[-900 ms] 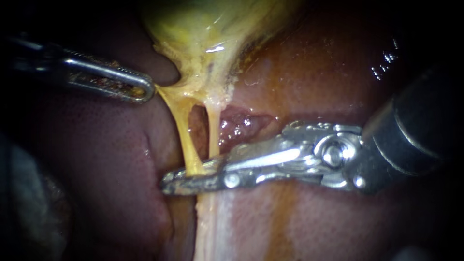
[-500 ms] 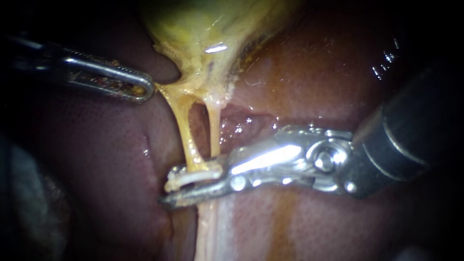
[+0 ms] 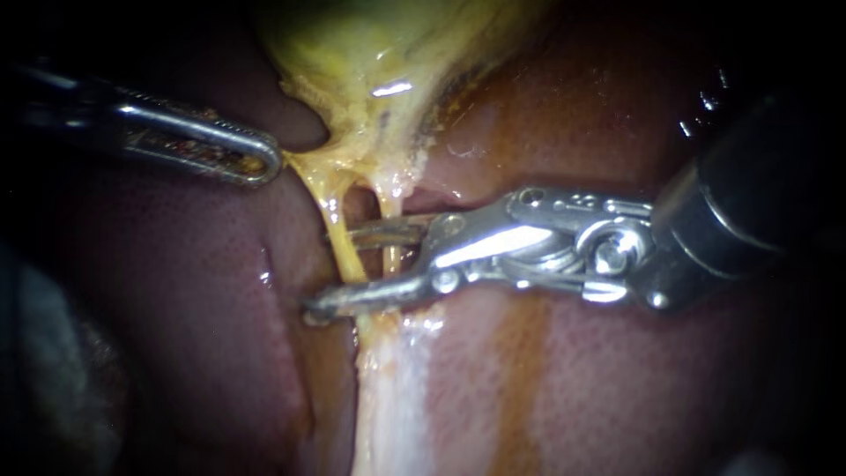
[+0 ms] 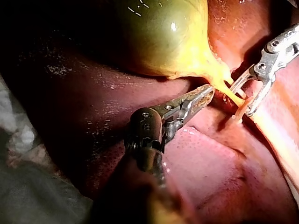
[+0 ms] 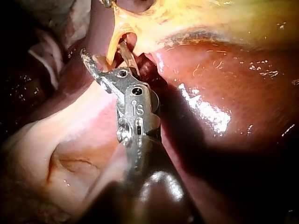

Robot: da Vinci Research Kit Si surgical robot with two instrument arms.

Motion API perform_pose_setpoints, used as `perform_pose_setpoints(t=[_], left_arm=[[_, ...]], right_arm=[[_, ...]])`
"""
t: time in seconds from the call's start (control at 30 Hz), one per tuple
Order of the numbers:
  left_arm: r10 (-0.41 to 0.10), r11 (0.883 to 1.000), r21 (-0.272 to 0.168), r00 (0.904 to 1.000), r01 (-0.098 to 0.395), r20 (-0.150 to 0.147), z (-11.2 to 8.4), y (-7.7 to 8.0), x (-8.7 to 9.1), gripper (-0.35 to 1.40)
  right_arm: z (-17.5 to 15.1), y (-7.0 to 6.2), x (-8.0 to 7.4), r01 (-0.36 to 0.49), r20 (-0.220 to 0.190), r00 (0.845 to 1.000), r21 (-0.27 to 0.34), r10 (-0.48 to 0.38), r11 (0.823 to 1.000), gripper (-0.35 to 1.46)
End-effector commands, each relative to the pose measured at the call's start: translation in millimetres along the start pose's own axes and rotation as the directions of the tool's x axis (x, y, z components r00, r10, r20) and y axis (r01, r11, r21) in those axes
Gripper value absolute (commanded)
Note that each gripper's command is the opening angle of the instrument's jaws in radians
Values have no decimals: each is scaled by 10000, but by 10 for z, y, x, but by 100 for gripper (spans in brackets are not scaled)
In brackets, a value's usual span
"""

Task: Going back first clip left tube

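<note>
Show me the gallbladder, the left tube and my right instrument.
gallbladder [image 4: 159,37], left wrist view, on its green body.
left tube [image 3: 351,264], endoscope view, the stretch between the open jaws.
right instrument [image 3: 317,273], endoscope view, midway between its jaw tips.

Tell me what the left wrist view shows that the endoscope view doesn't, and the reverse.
Only the left wrist view: the gallbladder as a rounded green body. Only the endoscope view: the left tube and right tube as two separate strands, with the right instrument lying across them, jaws open. Both: the left instrument, jaws shut on the gallbladder's neck, and the right instrument open at the tubes.
</note>
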Motion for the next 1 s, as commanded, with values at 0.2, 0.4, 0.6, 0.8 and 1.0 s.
perform_pose_setpoints(t=[0.2, 0.4, 0.6, 0.8, 1.0], left_arm=[[4, 10000, 5, 10000, -4, 0, 0, 0, -1, -35], [5, 10000, 4, 10000, -5, 0, 0, 0, -1, -35], [11, 10000, 8, 10000, -11, -1, 1, -1, -1, -35], [11, 10000, 9, 10000, -11, -2, 1, -1, -1, -35], [9, 10000, 25, 10000, -9, -9, 4, -1, -1, -35]], right_arm=[[-16, -5, -6, 664, 27, 9978, 105, -664, 9977, 50], [-64, -14, -17, 1580, 45, 9874, 259, -1581, 9871, 50], [-105, -18, -23, 2182, 505, 9746, 48, -2182, 9759, 50], [-133, -19, -13, 2409, 717, 9681, -41, -2400, 9705, 50], [-145, -19, -7, 2459, 698, 9671, -69, -2448, 9693, 50]])
